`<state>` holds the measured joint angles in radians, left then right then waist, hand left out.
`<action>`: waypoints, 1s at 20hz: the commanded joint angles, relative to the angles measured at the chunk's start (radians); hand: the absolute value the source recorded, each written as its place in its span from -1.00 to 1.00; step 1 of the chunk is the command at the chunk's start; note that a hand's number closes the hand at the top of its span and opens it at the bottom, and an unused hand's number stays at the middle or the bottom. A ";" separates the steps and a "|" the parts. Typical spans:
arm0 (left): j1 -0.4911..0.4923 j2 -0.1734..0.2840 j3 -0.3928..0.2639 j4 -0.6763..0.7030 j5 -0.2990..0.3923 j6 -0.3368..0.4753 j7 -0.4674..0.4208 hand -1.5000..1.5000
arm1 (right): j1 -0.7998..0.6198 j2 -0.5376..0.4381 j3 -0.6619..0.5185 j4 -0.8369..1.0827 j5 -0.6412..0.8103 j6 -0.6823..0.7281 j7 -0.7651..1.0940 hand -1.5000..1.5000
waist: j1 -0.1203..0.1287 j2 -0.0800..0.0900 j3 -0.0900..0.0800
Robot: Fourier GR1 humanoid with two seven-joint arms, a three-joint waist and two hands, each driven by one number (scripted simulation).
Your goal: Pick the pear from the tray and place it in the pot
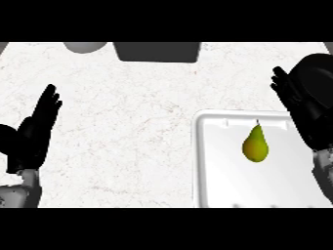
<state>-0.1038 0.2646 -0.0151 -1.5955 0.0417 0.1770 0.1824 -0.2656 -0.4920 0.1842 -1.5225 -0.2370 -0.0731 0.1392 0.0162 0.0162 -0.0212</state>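
A yellow-green pear (255,144) lies on the white tray (219,180) at the lower right, stem pointing away from me. The black pot (327,73) sits at the right edge of the counter, beyond the tray, partly hidden by my right hand. My right hand (309,114) is open with straight fingers, hovering over the tray's right side and in front of the pot, to the right of the pear and apart from it. My left hand (28,132) rests open at the left, fingers up, far from the tray.
A dark grey rectangular object (158,51) stands at the counter's far edge in the middle. A light grey rounded object (86,47) sits to its left. The white marbled counter (126,122) stretches between my hands.
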 commanded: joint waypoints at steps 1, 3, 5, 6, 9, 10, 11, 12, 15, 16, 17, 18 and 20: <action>0.031 -0.014 0.013 -0.045 0.005 0.019 0.003 0.00 | 0.067 0.003 -0.024 -0.096 0.084 -0.097 -0.069 1.00 | -0.023 -0.022 0.021; 0.050 -0.055 0.013 -0.028 0.002 0.045 -0.085 0.00 | 0.093 -0.034 -0.130 -0.161 0.125 -0.190 -0.208 1.00 | -0.073 -0.037 0.020; 0.060 -0.064 0.021 -0.046 0.018 0.047 -0.100 0.00 | 0.097 -0.054 -0.254 -0.209 0.134 -0.264 -0.327 1.00 | -0.121 -0.056 0.023; 0.075 -0.065 0.036 -0.059 0.017 0.058 -0.131 0.00 | 0.091 -0.067 -0.312 -0.244 0.146 -0.307 -0.364 1.00 | -0.142 -0.073 0.022; 0.097 -0.100 0.025 -0.066 0.033 0.064 -0.138 0.00 | 0.280 -0.022 -0.401 -0.060 0.265 -0.569 -0.194 -1.00 | -0.168 -0.044 0.020; 0.114 -0.120 0.010 -0.070 0.027 0.064 -0.184 0.00 | 0.328 0.025 -0.402 -0.098 0.284 -0.614 -0.272 -1.00 | -0.138 -0.038 0.021; 0.102 -0.130 -0.003 -0.057 0.027 0.057 -0.191 0.00 | 0.388 0.101 -0.356 -0.187 0.301 -0.649 -0.339 -1.00 | -0.120 -0.034 0.021; 0.107 -0.142 -0.020 -0.050 0.020 0.054 -0.207 0.00 | 0.426 0.147 -0.328 -0.251 0.323 -0.677 -0.408 -1.00 | -0.109 -0.033 0.021; 0.140 -0.162 -0.065 -0.052 0.002 0.037 -0.250 0.00 | 0.523 0.254 -0.260 -0.395 0.360 -0.729 -0.556 -1.00 | -0.070 -0.028 0.021; 0.147 -0.163 -0.060 -0.051 -0.004 0.046 -0.262 0.00 | 0.609 0.296 -0.213 -0.451 0.403 -0.761 -0.576 -1.00 | -0.072 -0.028 0.020; 0.165 -0.159 -0.055 -0.041 0.020 0.016 -0.282 0.00 | 0.657 0.303 -0.176 -0.521 0.424 -0.756 -0.574 -1.00 | -0.060 -0.026 0.020; 0.142 -0.138 -0.058 -0.093 0.020 0.008 -0.232 0.00 | 0.679 0.314 -0.115 -0.559 0.505 -0.785 -0.513 -1.00 | -0.041 -0.023 0.019; 0.168 -0.164 -0.080 -0.084 -0.008 0.029 -0.264 0.00 | 0.767 0.291 -0.054 -0.621 0.642 -0.798 -0.371 -1.00 | -0.031 -0.019 0.018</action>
<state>0.0421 0.1164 -0.0668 -1.6561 0.0541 0.2021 -0.0662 0.3613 -0.2425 0.0160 -2.0089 0.2264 -0.8045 -0.3166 -0.0450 -0.0097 -0.0022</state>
